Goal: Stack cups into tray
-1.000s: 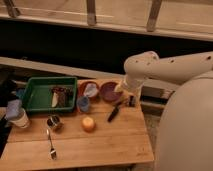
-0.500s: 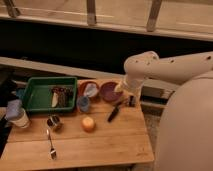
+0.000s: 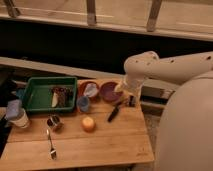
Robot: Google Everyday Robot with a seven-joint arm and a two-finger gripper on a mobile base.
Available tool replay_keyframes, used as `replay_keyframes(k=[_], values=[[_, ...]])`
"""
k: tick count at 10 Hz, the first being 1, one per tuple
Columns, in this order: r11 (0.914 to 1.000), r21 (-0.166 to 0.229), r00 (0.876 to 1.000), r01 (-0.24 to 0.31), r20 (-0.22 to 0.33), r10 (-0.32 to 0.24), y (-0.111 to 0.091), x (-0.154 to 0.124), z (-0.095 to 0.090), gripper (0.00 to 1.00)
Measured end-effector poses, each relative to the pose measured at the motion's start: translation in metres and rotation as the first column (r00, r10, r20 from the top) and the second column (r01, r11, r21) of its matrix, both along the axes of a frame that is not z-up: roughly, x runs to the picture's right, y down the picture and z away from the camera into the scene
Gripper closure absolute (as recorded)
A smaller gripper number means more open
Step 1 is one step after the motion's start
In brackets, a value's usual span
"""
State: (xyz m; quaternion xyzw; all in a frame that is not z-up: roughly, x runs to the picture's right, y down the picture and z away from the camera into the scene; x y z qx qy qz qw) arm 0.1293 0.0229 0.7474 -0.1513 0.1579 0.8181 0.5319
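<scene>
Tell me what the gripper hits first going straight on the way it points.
The gripper points down beside the purple bowl. It would probably meet the wooden table first, close to the black utensil; depth is unclear.

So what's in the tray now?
The tray holds a pale piece and a dark item I can't identify; anything under them is hidden. No cups: the blue cup and metal cup sit on the table outside it. The gripper is beside the purple bowl.
</scene>
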Motion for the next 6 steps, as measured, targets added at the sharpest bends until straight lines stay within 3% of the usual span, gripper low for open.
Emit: replay_keyframes(k=[3, 6], values=[[1.0000, 0.000, 1.000, 0.006, -0.004, -0.006, 0.001, 0.001, 0.000, 0.25], [0.9938, 0.033, 0.993, 0.107, 0.047, -0.108, -0.003, -0.032, -0.007, 0.25]])
